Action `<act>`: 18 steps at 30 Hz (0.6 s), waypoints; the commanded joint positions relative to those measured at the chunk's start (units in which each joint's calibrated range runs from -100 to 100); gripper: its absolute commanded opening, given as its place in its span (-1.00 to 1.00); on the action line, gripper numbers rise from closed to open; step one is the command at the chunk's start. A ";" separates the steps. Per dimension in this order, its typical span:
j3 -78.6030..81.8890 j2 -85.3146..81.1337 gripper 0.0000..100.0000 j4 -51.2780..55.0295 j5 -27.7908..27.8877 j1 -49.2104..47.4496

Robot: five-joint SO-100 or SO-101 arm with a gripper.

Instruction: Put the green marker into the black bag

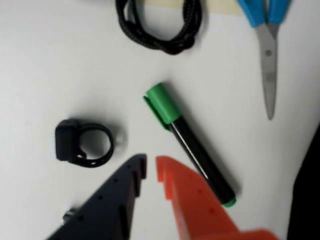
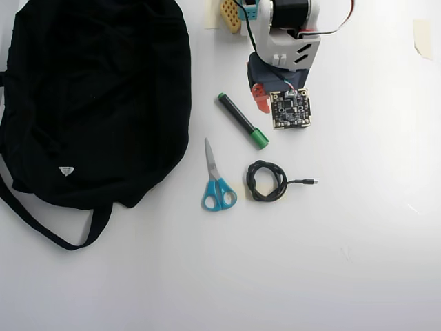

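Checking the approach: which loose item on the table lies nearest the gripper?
The green marker, right beside the gripper; scissors and coiled cable lie farther off.

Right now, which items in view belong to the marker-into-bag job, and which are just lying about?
Part of the job:
- green marker
- black bag
- pincer, empty, beside the marker

Lying about:
- blue-handled scissors
- coiled black cable
- small black ring-shaped clip

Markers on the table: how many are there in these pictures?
1. The green marker lies on the white table between the black bag and the gripper, above the scissors in the overhead view. The arm may hide others.
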 commanded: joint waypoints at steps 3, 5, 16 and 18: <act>-0.53 -2.94 -0.96 3.40 5.96 0.88; 0.28 -2.94 -0.96 3.58 7.43 1.70; 4.68 -2.78 -0.96 2.89 12.62 5.37; 5.04 -2.78 -0.96 2.37 12.67 5.52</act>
